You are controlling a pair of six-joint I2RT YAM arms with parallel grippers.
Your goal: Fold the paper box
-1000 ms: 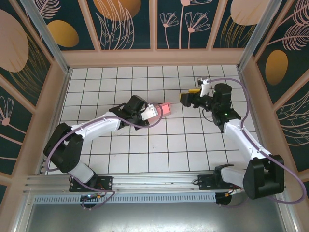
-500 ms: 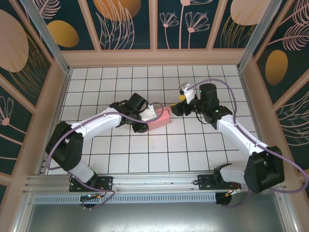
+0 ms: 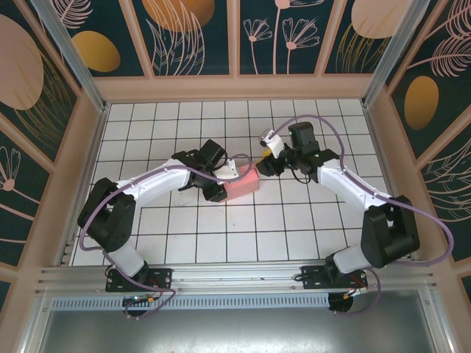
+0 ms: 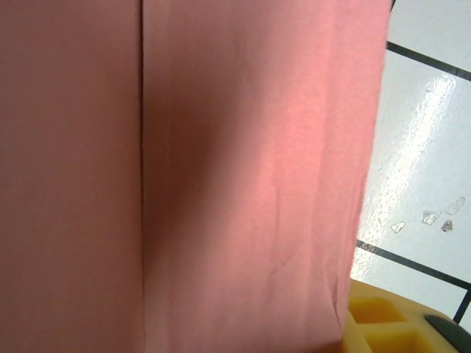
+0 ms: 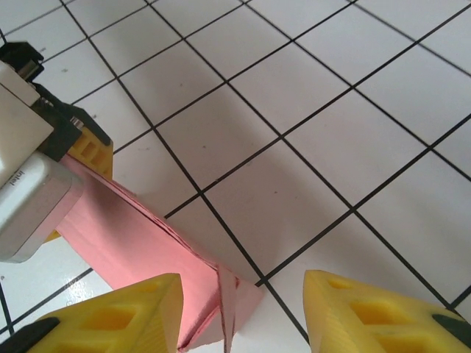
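Note:
The paper box [image 3: 247, 182] is a pink, partly folded card lying on the white tiled floor mid-table. My left gripper [image 3: 223, 181] is shut on its left end. In the left wrist view the pink card [image 4: 221, 176] is pressed close to the lens, with one yellow finger [image 4: 386, 327] at its lower right edge. My right gripper [image 3: 266, 166] is at the box's right end. In the right wrist view its jaws [image 5: 243, 323] stand open, and the box's end flap [image 5: 229, 301] rises between the yellow fingers [image 5: 110, 316], close to the left one.
Wooden walls [image 3: 81, 154] enclose the tiled floor [image 3: 294, 228] on three sides. The left arm's white wrist camera [image 5: 26, 191] sits over the box's far end in the right wrist view. Purple cables loop off both arms.
The right arm has swung left to the box's end and its jaws have narrowed. The left gripper keeps hold of the box.

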